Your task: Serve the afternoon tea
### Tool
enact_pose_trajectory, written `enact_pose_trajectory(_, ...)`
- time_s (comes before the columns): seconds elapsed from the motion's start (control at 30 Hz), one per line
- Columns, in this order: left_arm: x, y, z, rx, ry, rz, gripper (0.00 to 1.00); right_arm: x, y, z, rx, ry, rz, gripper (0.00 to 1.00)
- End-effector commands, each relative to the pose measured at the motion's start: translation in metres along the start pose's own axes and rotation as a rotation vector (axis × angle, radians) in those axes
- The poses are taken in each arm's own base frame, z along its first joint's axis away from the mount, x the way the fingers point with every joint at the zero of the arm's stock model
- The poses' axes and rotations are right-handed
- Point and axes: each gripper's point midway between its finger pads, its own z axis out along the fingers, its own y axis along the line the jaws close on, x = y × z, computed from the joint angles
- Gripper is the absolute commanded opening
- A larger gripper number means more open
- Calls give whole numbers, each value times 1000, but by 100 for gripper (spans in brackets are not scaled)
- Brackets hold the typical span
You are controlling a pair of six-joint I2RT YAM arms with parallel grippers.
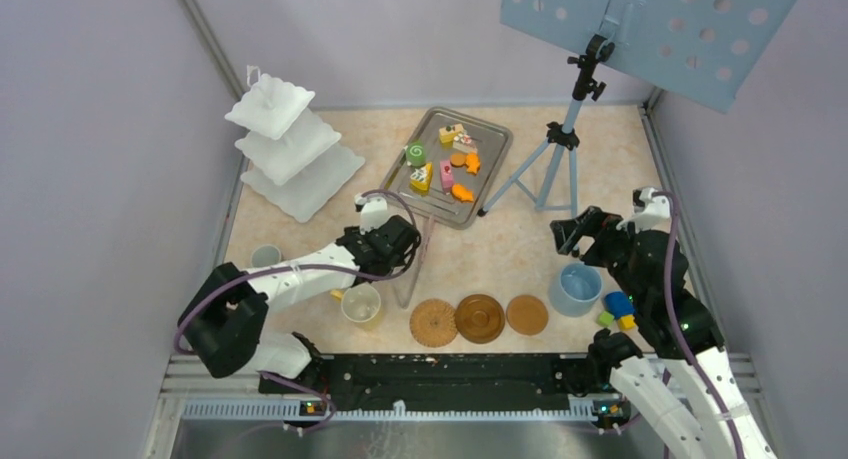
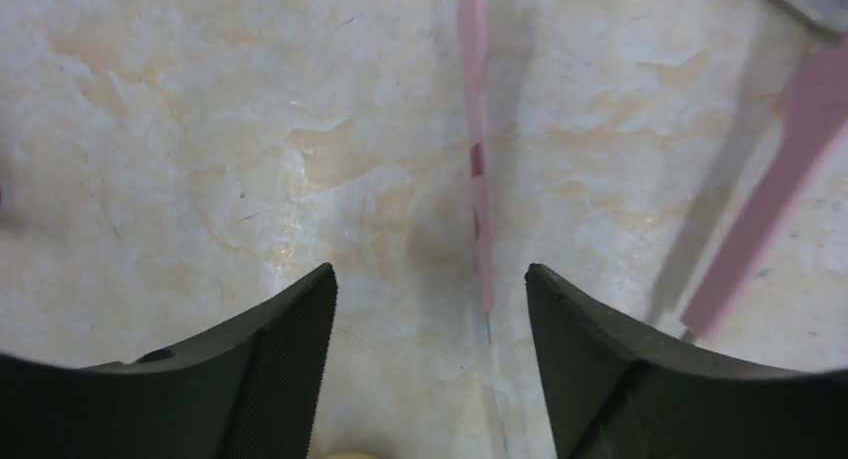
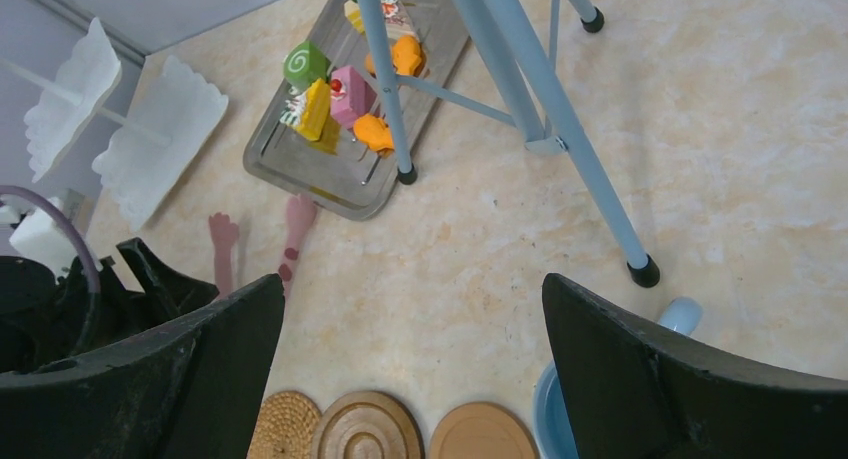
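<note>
Matt, finely textured black fingers [image 2: 270, 379]; between them a smooth, faintly glossy marble-look table [image 2: 200, 129]; just beyond them, pink tongs [image 2: 478, 179] of smooth plastic.

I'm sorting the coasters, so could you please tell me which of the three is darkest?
The middle coaster: dark brown with concentric rings, between the pale woven coaster on its left and the smooth tan coaster on its right.

Left arm [image 1: 300, 276], right arm [image 1: 660, 269]: white shells, black joint housings, purple cable [image 1: 187, 319] looped alongside. Left tool [image 2: 430, 279], right tool [image 3: 413, 289]: matte black curved fingers [image 2: 280, 359], finely textured inner faces.
</note>
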Motion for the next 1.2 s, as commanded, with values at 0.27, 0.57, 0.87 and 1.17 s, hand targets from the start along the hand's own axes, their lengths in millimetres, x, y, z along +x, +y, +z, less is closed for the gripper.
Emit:
enact_pose_trajectory(0.27,20,-17,38,-22,65,1,31,-5,10,-2,-41,-2,-15,99)
enact_pose_trajectory(0.57,-7,-23,38,-9,-33,19,0,-4,6,0,-25,-4,-33,99)
enact_pose_trajectory(0.87,-43,-49,33,81,-120,-27,0,-1,4,3,-19,10,-40,99)
enact_pose_trajectory(1.17,-45,-43,26,105,-140,-60,0,0,3,2,-15,11,-41,99)
